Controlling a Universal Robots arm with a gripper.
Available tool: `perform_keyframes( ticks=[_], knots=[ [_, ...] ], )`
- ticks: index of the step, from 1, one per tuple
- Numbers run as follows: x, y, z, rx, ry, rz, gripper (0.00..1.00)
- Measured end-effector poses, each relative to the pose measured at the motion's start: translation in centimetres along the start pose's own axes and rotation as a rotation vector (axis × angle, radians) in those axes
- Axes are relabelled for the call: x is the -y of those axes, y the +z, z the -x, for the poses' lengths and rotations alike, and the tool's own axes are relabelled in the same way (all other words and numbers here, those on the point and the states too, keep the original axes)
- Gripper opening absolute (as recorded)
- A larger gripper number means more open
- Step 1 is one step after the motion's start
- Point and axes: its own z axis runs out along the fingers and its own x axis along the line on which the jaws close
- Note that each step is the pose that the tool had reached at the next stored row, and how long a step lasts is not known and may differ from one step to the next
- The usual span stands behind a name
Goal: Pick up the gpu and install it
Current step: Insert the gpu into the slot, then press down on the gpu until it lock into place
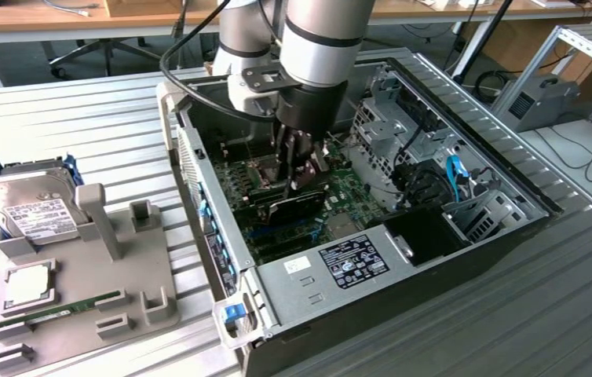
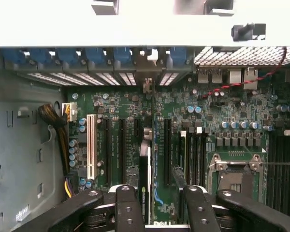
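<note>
Your gripper (image 1: 298,182) is down inside the open computer case (image 1: 506,228), which lies on its side on the ribbed metal table (image 1: 86,126). Its black fingers (image 1: 294,161) reach toward the green motherboard (image 1: 351,191), and between them sits the gpu (image 1: 298,206) — a flat black card standing on edge over the expansion slots, roughly in the middle of the board. The jaws stand wide and are not clamped on the card's two faces, so you are not gripping the gpu yet.

From the wrist view you look straight down along the card: its thin edge (image 2: 144,183) runs between the two finger pairs (image 2: 128,208), lined up with the row of long black slots (image 2: 166,152) and pointing at the rear bracket openings (image 2: 135,77) with their blue clips. A white slot (image 2: 91,147) lies off to one side, and the empty processor socket (image 2: 234,176) to the other. Whether the card's connector is fully down in its slot you cannot tell from here.

On the exterior view's left, well apart from the case, the grey parts holder (image 1: 118,259) stands on the table. It carries the silver hard drive (image 1: 26,206) at its far end, a processor chip (image 1: 26,287) nearer the camera, and the narrow green RAM stick (image 1: 60,309) lying flat beside that. The holder's tall upright posts (image 1: 97,212) stand bare.
</note>
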Motion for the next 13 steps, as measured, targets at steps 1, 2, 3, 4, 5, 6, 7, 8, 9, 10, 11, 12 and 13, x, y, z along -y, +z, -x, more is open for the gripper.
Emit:
perform_keyframes(
  ticks=[1, 2, 3, 4, 5, 6, 7, 8, 9, 10, 11, 12, 13],
  knots=[
    [0.21, -0.01, 0.0, 0.0001, 0.0, 0.0004, 0.4],
    [0.54, -0.02, 0.1, 0.0001, 0.0, 0.0009, 0.4],
    [0.73, -0.03, 0.1, 0.0, 0.0, 0.0012, 0.38],
    [0.89, -0.03, 0.2, 0.0, 0.0, 0.0013, 0.38],
    [1.08, -0.04, 0.2, 0.0, -0.001, 0.0014, 0.32],
    [1.23, -0.05, 0.2, 0.0, -0.001, 0.0015, 0.25],
    [1.35, -0.05, 0.2, 0.0, -0.001, 0.0014, 0.19],
    [1.52, -0.06, 0.2, 0.0, -0.001, 0.0015, 0.19],
    [2.14, -0.07, 0.2, 0.0, -0.002, 0.0016, 0.11],
    [2.49, -0.09, 0.2, -0.0001, -0.004, 0.0016, 0.11],
    [2.5, -0.09, 0.3, -0.0001, -0.004, 0.0016, 0.11],
    [2.5, -0.09, 0.3, 0.0, -0.004, 0.0016, 0.11],
    [2.48, -0.09, 0.3, 0.0, -0.004, 0.0016, 0.11]
  ],
)
